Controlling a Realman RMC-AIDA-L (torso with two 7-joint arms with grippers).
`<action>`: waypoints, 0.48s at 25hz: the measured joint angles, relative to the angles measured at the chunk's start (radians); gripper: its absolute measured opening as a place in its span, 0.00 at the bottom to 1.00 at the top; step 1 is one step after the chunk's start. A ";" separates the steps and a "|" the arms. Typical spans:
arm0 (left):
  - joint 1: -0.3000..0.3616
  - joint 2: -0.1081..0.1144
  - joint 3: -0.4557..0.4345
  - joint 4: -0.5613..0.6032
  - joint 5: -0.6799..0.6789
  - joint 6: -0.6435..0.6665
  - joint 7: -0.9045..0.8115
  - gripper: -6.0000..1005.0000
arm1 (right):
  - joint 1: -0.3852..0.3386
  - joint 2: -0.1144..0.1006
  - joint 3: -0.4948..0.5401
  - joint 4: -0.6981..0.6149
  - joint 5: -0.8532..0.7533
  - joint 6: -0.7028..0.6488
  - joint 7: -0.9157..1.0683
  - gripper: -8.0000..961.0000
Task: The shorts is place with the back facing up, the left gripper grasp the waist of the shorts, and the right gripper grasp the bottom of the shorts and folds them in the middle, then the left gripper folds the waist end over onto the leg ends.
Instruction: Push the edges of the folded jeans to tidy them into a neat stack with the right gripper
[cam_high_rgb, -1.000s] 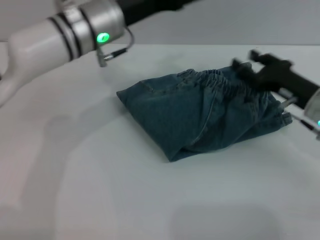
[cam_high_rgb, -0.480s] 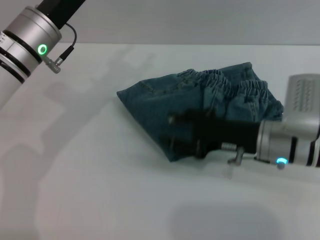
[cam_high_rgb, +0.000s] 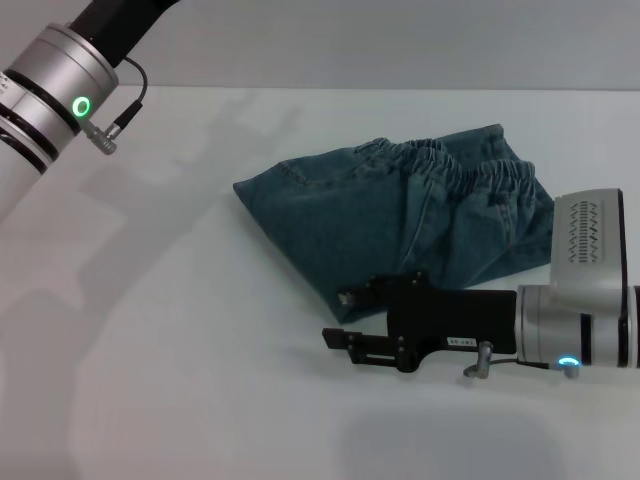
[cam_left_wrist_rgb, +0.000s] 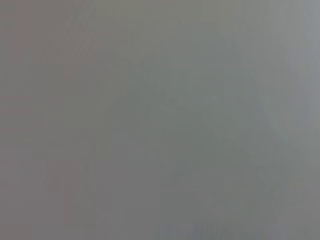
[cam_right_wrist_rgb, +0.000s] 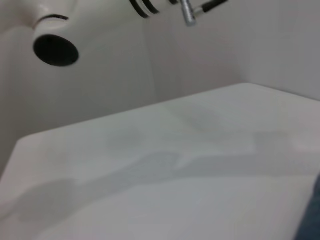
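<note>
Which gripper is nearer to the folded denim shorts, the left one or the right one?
The right. The right gripper lies just beside the near edge of the denim shorts. The left arm is raised at the far left, its gripper out of view.

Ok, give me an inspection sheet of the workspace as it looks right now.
Surface: white table, bare around the garment.
Job's things: shorts lie folded in a heap, gathered waist on top at the far side.
Clutter: nothing seen.
Grippers: right gripper low by the shorts' near edge, holding nothing; left gripper out of view, its arm raised far left.
Cables: short cable looped at the left wrist.
Surroundings: plain grey wall.
</note>
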 joint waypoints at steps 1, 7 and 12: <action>0.000 0.000 0.000 0.000 0.000 -0.002 0.000 0.84 | -0.001 -0.001 0.000 0.000 0.000 0.009 0.003 0.59; -0.001 0.000 0.000 -0.002 -0.002 -0.004 0.000 0.84 | -0.003 -0.008 -0.001 0.000 -0.002 0.077 0.012 0.59; -0.001 -0.002 0.000 -0.002 -0.003 -0.004 0.001 0.84 | 0.006 -0.004 -0.001 -0.017 -0.002 0.138 0.013 0.59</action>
